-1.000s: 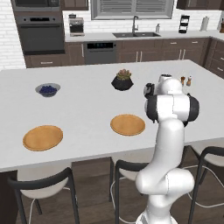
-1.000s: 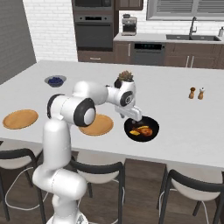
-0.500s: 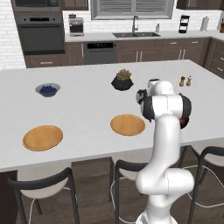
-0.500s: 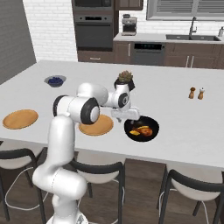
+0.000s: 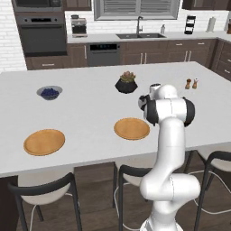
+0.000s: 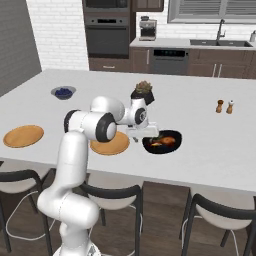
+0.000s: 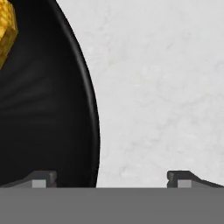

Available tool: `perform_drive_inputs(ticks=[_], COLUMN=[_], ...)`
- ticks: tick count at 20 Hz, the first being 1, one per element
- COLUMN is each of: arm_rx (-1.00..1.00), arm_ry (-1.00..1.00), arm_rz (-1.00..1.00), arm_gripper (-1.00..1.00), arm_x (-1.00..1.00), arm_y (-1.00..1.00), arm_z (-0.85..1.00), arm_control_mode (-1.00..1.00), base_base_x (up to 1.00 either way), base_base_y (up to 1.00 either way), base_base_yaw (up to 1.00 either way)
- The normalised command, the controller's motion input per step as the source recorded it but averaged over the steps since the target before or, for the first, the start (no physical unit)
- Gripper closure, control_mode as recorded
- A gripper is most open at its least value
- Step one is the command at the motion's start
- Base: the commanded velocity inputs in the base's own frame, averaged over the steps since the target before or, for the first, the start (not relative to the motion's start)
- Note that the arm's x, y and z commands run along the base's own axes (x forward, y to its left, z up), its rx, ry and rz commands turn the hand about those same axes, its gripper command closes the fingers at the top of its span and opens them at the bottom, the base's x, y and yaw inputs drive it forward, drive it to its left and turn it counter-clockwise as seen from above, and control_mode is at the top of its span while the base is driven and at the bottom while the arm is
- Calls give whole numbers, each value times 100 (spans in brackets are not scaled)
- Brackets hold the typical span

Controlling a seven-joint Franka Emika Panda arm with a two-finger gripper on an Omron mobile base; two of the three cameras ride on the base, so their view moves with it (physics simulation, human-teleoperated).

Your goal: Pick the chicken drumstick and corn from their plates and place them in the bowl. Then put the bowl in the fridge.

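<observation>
Fingers (image 7: 111, 177): spread wide, empty, straddling the black bowl's (image 6: 173, 145) rim. Drumstick (image 6: 161, 142) and corn (image 7: 6, 28): both in that bowl. Plates (image 6: 111, 144) (image 6: 23, 135): bare, on the table (image 6: 210, 150). Remaining, by judgement: bowl to fridge.

Big white table (image 5: 90, 108) with a few things on top. Small blue bowl (image 5: 49, 93) far back on the left side. Black pot with a plant (image 5: 126, 84) far back near the middle. Two little shakers (image 5: 191, 83) side by side on the right. Two round brown plates: left plate (image 5: 44, 142) and middle plate (image 5: 131, 128), both near the front edge, well apart. Black dish (image 6: 162, 142) just beside the middle plate, on its right
</observation>
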Motion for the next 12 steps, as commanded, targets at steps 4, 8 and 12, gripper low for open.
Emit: perform_drive_inputs(ticks=[4,8,12], arm_rx=[0,0,0], arm_ry=[0,0,0], arm_rz=[13,11,11], arm_gripper=[100,100,100], arm_x=[0,-3,0], arm_y=[-40,-53,-32], arm_z=[-13,-11,-19], arm_control_mode=[-100,-100,-100], base_base_x=[0,0,0], base_base_y=[0,0,0], base_base_yaw=[0,0,0])
